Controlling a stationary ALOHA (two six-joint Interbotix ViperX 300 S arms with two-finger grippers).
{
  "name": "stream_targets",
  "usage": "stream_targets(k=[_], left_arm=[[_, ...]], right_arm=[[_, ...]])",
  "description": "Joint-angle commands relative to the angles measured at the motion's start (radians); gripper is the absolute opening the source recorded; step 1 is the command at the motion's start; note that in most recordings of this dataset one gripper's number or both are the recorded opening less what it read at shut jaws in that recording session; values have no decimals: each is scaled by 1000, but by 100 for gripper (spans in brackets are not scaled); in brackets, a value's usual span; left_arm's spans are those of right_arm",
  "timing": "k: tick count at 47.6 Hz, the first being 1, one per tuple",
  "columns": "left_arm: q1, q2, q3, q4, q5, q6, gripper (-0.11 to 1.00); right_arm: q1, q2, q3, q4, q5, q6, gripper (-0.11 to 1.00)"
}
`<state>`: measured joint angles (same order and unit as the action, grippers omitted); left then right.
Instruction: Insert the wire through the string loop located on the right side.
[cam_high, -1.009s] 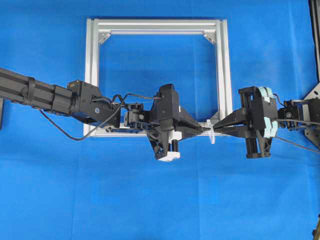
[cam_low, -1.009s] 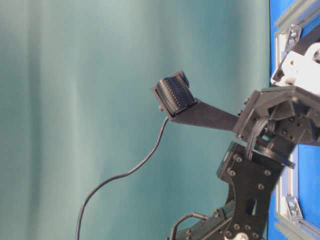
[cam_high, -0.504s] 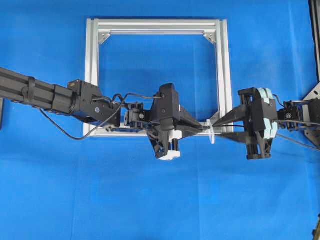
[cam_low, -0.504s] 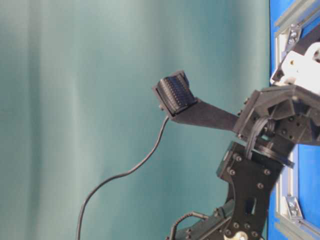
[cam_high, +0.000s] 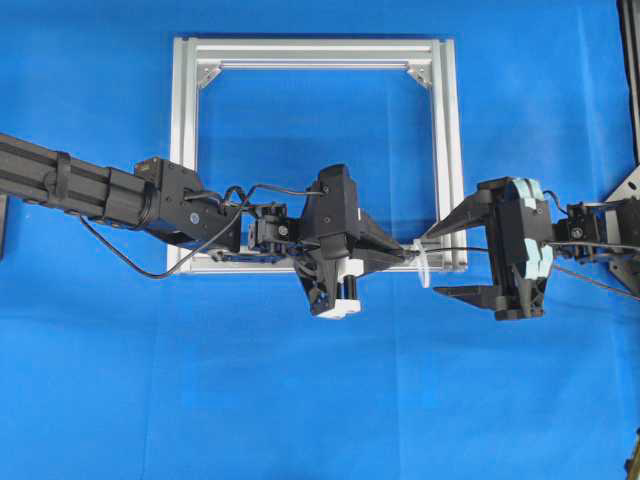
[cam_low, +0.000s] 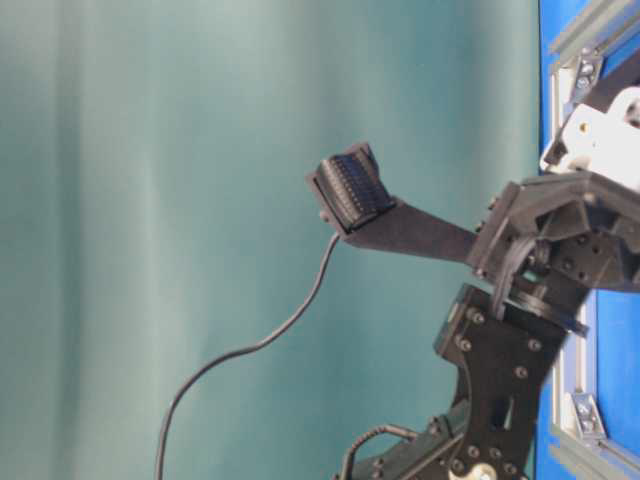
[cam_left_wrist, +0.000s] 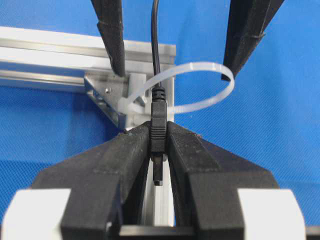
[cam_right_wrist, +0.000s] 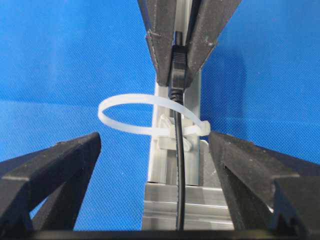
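Black wire (cam_left_wrist: 155, 45) runs through the white string loop (cam_left_wrist: 200, 85) at the frame's (cam_high: 190, 150) near right corner; left claw (cam_left_wrist: 158, 135) pinches its plug, right claw (cam_high: 447, 258) gapes wide. No writing readable.

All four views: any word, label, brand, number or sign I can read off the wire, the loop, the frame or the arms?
None can be read in any view.
The wire: plug body bare, no marking visible.
The string loop: plain white, no print.
The aluminium frame: bare metal, no label.
The left pincer and right pincer: plain black fingers, no text.
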<state>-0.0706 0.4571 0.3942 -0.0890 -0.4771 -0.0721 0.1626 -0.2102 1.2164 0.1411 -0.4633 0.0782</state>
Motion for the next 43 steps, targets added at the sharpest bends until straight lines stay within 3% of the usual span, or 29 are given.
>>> stream_targets(k=[1,19,33,43], left_arm=[[3,-35,5,2,-3,2,8],[-11,-192,232,3,-20,-5,8],[-37,-379,520,2,-104,-11,8],[-64,-485,718,2,-192,-55,8]], right_arm=[[3,-6,-17,-2,-3,-3,94],[3,-6,-17,-2,-5,-3,94],[3,-6,-21,-2,-5,0,94],[3,-6,-28,2,-3,2,94]])
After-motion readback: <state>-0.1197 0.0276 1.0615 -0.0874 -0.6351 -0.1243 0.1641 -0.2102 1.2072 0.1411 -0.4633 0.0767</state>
